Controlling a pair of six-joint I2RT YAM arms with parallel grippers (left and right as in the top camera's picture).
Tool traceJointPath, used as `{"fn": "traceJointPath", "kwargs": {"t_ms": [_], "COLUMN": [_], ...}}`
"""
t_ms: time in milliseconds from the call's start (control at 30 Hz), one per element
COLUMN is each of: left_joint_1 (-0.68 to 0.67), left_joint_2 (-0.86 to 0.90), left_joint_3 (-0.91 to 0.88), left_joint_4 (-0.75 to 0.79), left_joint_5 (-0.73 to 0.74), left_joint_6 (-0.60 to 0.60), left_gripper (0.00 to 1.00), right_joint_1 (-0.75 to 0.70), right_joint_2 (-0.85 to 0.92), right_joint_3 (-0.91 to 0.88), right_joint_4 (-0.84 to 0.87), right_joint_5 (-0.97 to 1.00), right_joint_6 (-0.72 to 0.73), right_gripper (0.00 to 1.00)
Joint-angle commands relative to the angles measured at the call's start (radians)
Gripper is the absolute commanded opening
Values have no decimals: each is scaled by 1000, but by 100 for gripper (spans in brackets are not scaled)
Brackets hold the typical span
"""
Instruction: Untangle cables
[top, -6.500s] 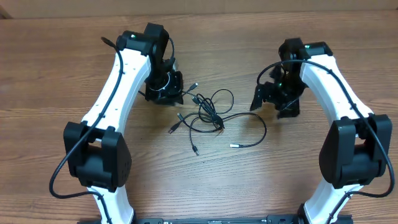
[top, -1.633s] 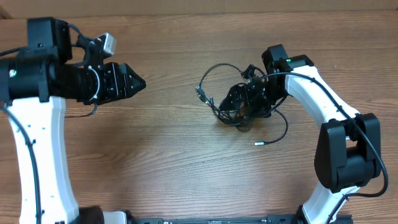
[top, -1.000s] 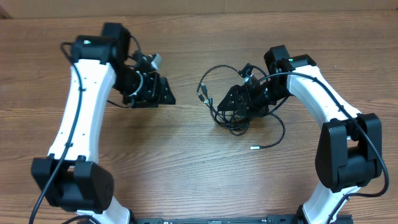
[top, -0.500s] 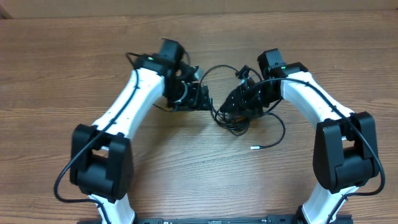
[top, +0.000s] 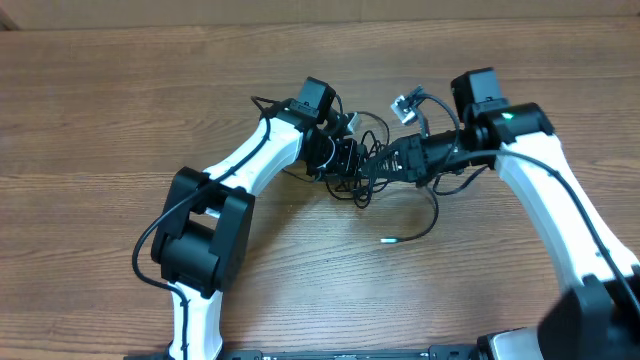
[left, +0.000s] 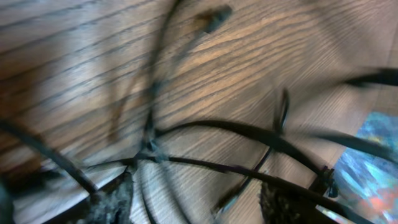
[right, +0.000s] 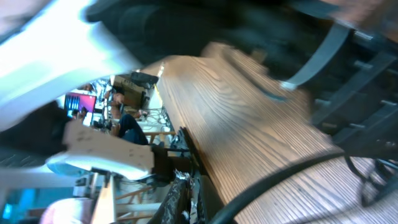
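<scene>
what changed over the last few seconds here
The left gripper swung in from the far left to the cables, open. The right gripper shut in the tangle, which slid slightly left. The cables remain knotted on the table.

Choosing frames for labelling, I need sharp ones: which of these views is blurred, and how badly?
Overhead: evenly lit, no glare, cables crisp against the table. Left wrist: motion blur streaks the cables, wood grain soft. Right wrist: heavily smeared and tilted, little readable.
</scene>
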Motion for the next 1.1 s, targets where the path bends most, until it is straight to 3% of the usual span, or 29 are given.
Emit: {"fn": "traceJointPath", "kwargs": {"t_ms": [0,33,67,367,633,867,1000,1067], "left_joint_1": [-8,-8,-8,90,267,341,331,314], "left_joint_2": [42,45,46,16,-93,-246,-318,-330], "left_joint_3": [-6,-6,-6,-4,-4,-4,-4,-4], "left_joint_4": [18,21,20,-122,-262,-295,-295,-295], "left_joint_5": [35,31,25,-16,-38,-53,-144,-174], "left_joint_6": [3,16,23,103,165,208,196,188], "left_gripper": [40,14,4,4,4,4,4,4], "right_joint_1": [-1,-1,-1,-22,-62,-70,-70,-70], "right_joint_2": [-85,-100,-107,-143,-143,-143,-142,-142], "right_joint_3": [26,26,26,26,26,26,20,13], "right_joint_4": [5,5,5,-26,-123,-146,-143,-140], "right_joint_5": [-47,-47,-47,-5,233,607,628,627], "right_joint_6": [-37,-37,-37,-30,-25,165,218,243], "right_gripper": [4,4,4,4,4,4,4,10]}}
